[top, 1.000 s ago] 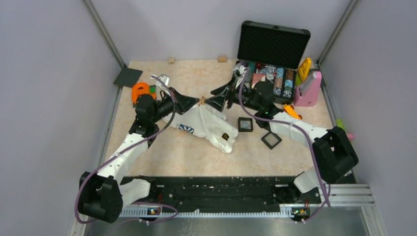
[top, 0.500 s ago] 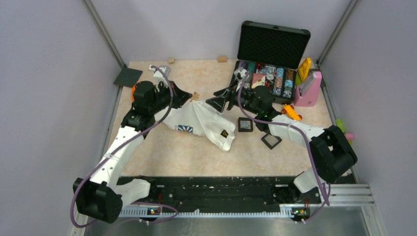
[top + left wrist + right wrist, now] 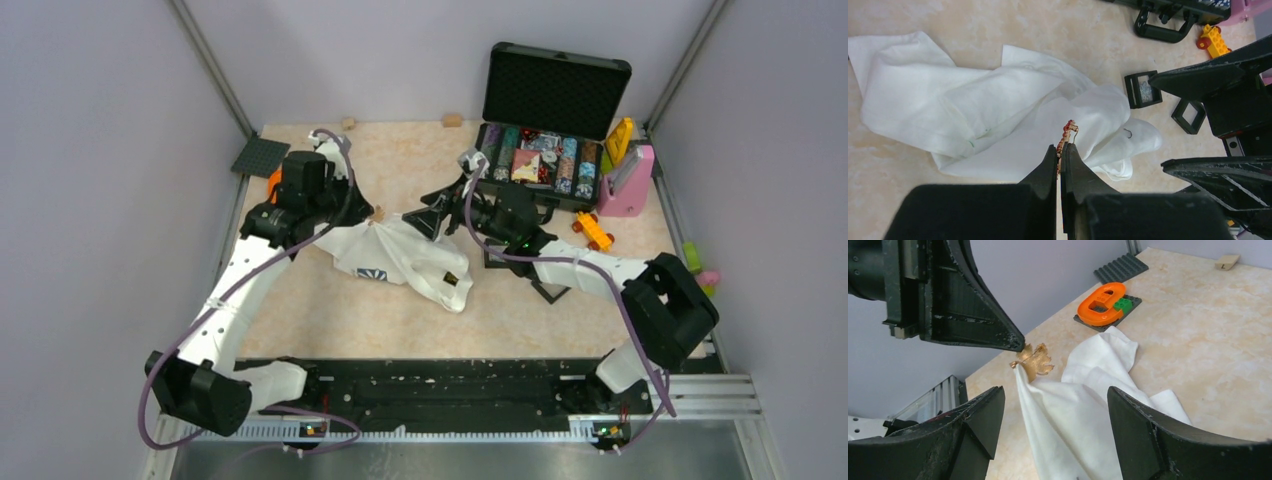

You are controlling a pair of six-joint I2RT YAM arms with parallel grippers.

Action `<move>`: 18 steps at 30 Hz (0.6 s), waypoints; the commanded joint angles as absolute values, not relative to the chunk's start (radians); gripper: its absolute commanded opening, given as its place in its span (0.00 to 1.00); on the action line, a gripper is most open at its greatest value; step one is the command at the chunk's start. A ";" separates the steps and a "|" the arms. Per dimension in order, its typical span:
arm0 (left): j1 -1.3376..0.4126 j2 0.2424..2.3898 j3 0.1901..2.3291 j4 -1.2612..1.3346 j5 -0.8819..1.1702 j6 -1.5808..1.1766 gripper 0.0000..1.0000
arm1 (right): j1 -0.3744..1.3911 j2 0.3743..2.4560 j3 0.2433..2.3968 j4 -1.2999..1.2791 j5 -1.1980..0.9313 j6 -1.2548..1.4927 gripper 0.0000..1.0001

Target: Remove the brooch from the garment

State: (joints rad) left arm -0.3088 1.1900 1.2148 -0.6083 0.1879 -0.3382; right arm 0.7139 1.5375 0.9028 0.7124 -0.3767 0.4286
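The brooch (image 3: 1067,134) is a tiny orange-red and gold pin held between my left gripper's (image 3: 1059,151) shut jaws. It also shows in the right wrist view (image 3: 1035,360) and in the top view (image 3: 378,213). The white garment (image 3: 405,255) hangs from the brooch in a raised peak (image 3: 1073,415), and the rest lies on the table (image 3: 963,100). Its blue patch (image 3: 372,273) and black tag (image 3: 452,279) face up. My right gripper (image 3: 1054,391) is open, its fingers pointing toward the lifted fabric without touching it, just right of the left gripper (image 3: 365,208).
An orange letter toy (image 3: 1103,300) sits on a dark plate behind the shirt. An open black case (image 3: 545,150) of chips, a pink holder (image 3: 628,185) and an orange toy car (image 3: 592,230) stand at the back right. Two small black boxes (image 3: 1143,89) lie right of the shirt.
My left gripper has moved left and slightly to the front with the brooch, dragging the shirt's peak with it. My right gripper has followed to the left.
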 commanded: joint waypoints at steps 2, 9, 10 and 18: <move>-0.308 1.226 1.277 -0.723 0.232 -0.358 0.00 | 0.729 1.570 0.876 0.822 -0.330 0.488 0.77; -0.308 1.279 1.331 -0.810 0.271 -0.381 0.00 | 0.793 1.596 0.865 0.824 -0.241 0.541 0.77; -0.308 1.279 1.331 -0.811 0.270 -0.383 0.00 | 0.801 1.606 0.863 0.836 -0.238 0.554 0.77; -0.304 1.268 1.298 -0.765 0.358 -0.400 0.00 | 0.836 1.667 0.842 0.935 -0.211 0.577 0.73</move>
